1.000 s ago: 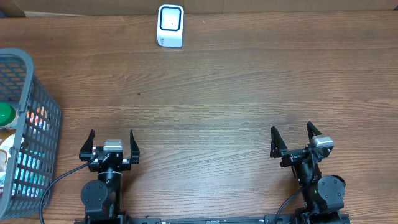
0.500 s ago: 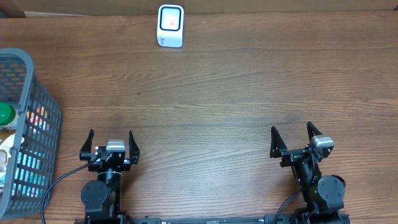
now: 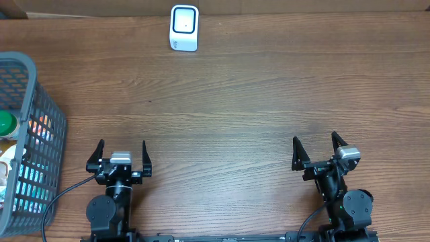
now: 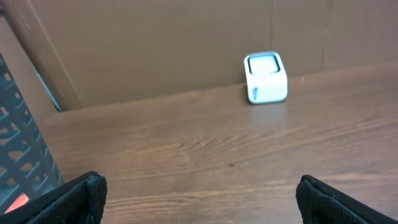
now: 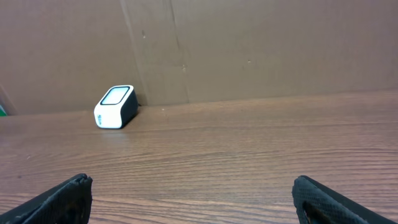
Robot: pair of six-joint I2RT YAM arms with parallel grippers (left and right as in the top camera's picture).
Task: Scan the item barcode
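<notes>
Both claws wide open and empty; goods lie in the basket.
My left gripper (image 3: 121, 144) and right gripper (image 3: 314, 138) hold nothing. The basket (image 3: 48, 144) at far left holds a green-capped item (image 3: 5, 122) and coloured packets (image 3: 7, 161); the white scanner (image 3: 184, 27) stands at the far edge, well apart.

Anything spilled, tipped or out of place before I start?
Nothing stands out: scanner upright at the far edge, items inside the basket at left, left end effector and right end effector open and empty.
</notes>
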